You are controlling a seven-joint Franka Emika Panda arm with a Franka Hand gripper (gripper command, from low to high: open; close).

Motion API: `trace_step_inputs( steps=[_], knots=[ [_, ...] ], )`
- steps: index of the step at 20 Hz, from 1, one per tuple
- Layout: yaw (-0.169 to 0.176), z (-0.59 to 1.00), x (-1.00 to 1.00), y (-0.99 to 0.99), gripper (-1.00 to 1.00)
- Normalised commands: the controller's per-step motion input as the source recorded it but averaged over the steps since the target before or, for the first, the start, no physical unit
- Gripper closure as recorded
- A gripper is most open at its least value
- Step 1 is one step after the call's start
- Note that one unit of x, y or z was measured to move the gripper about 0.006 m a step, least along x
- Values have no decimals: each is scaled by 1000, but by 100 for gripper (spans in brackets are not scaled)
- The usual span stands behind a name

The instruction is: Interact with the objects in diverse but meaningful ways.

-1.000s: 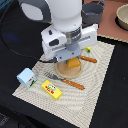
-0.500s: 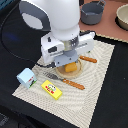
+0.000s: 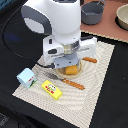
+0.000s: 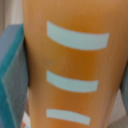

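The golden-brown scored bread loaf [image 3: 72, 69] is held in my gripper, over the striped mat. In the wrist view the loaf [image 4: 70, 60] fills the picture, its pale score marks running across it. A teal finger pad [image 4: 11, 75] stands right beside one long side of it. The jaws straddle the loaf and are closed against its sides. The flat yellow box with the red label [image 3: 51, 90] lies on the near part of the mat. The banana is out of view.
A wooden-handled fork [image 3: 64, 80] lies between the loaf and the box, and a wooden-handled knife [image 3: 90, 60] sits past the loaf. A small light-blue object [image 3: 25, 77] sits at the mat's left edge. A grey pot and a cream bowl stand at the back.
The arm has stayed over the loaf and shifted only slightly. The loaf has moved down with the gripper; the box and cutlery have not moved.
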Motion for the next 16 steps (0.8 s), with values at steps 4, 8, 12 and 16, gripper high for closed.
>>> trace_step_inputs(
  steps=[4, 8, 12, 16],
  knots=[
    [-51, 121, 311, 0, -100],
    [-12, 249, 129, 0, -100],
    [0, 194, 32, 39, -100],
    [6, 72, -24, 73, -100]
  ],
)
